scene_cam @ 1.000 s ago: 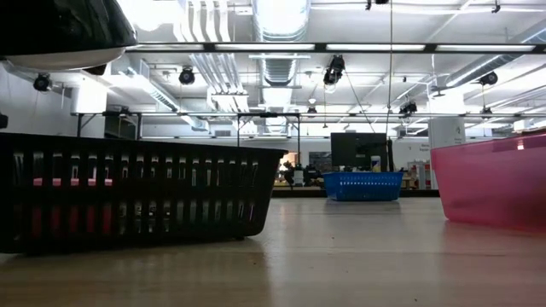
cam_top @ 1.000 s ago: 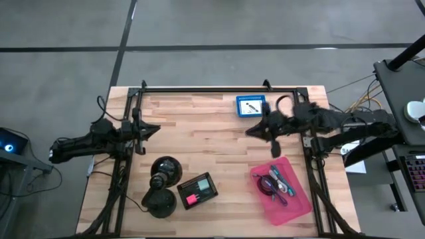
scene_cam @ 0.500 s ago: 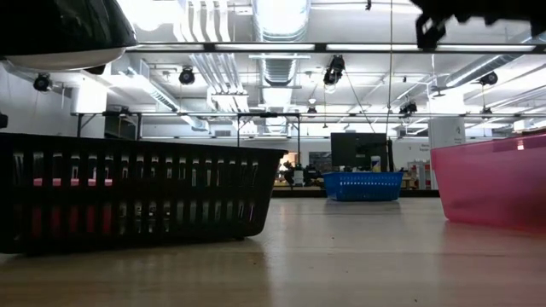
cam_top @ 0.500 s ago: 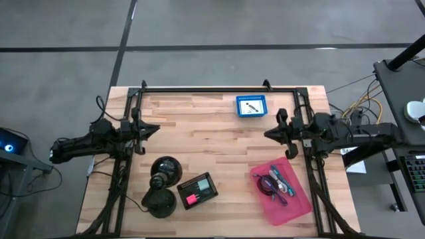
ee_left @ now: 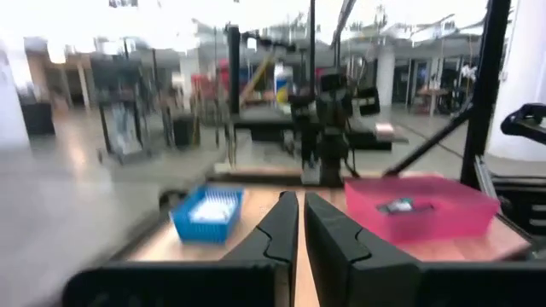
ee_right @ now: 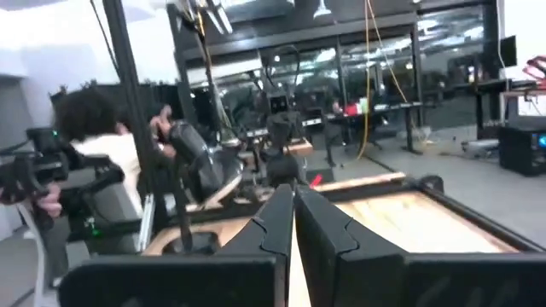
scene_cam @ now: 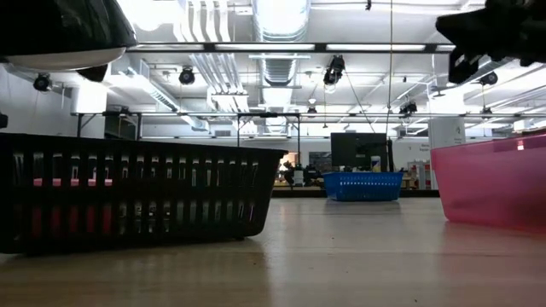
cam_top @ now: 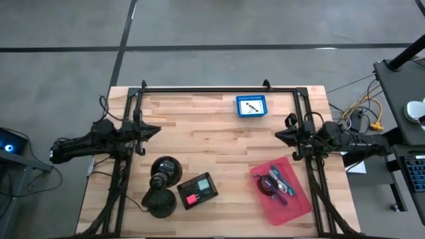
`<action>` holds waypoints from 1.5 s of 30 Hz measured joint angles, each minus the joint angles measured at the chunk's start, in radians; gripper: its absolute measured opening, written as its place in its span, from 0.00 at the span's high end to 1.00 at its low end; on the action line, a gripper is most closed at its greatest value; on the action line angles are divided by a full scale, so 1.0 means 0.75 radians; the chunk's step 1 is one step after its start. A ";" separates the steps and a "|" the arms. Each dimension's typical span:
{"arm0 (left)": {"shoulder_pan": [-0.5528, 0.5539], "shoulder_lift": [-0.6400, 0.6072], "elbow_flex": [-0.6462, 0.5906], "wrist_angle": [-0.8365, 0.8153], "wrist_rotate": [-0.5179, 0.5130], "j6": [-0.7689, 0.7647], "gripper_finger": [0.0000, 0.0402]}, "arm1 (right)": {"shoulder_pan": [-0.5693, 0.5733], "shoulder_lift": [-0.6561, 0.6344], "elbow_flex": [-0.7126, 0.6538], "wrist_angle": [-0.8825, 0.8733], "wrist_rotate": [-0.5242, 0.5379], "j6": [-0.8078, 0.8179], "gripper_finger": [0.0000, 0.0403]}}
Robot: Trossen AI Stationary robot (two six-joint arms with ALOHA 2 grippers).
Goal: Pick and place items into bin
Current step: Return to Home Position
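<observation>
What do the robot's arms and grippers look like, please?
The left arm and right arm are black, built of slim jointed links. A thin dark cable loops by the left one. The left gripper and right gripper each end in two matte black jaws, angular and tapering towards the tip. No markings are visible.

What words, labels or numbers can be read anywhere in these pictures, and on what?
None can be read.
The white packet in the blue bin bears dark marks, too small to read.
Any print in the room behind is too small or blurred.
</observation>
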 joint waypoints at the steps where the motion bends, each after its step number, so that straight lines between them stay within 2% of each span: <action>1: 0.000 0.000 0.000 -0.034 0.000 -0.031 0.98 | 0.000 -0.038 -0.008 -0.054 0.007 -0.006 0.98; 4: 0.000 0.006 -0.003 -0.144 0.004 -0.094 0.98 | 0.000 -0.121 -0.033 -0.256 0.076 0.012 0.98; 8: -0.001 0.000 -0.041 -0.146 0.052 -0.094 0.98 | 0.000 -0.111 -0.080 -0.224 0.104 -0.033 0.98; 11: -0.001 -0.002 -0.121 -0.053 0.113 -0.123 0.98 | -0.001 -0.110 -0.114 -0.207 0.131 -0.034 0.98; 14: -0.001 0.009 -0.236 0.166 0.186 -0.176 0.98 | 0.000 -0.115 -0.119 -0.198 0.128 0.009 0.98; 21: 0.000 0.020 -0.235 0.143 0.172 -0.153 1.00 | 0.001 -0.120 -0.120 -0.135 -0.050 0.042 0.98; 33: 0.000 0.020 -0.236 0.143 0.171 -0.154 1.00 | 0.000 -0.118 -0.120 -0.123 -0.041 0.092 0.98; 40: 0.000 0.021 -0.237 0.143 0.171 -0.154 1.00 | 0.000 -0.117 -0.127 -0.136 -0.029 0.049 0.98; 45: 0.000 0.021 -0.238 0.143 0.171 -0.161 1.00 | 0.000 -0.117 -0.128 -0.135 0.007 0.143 0.98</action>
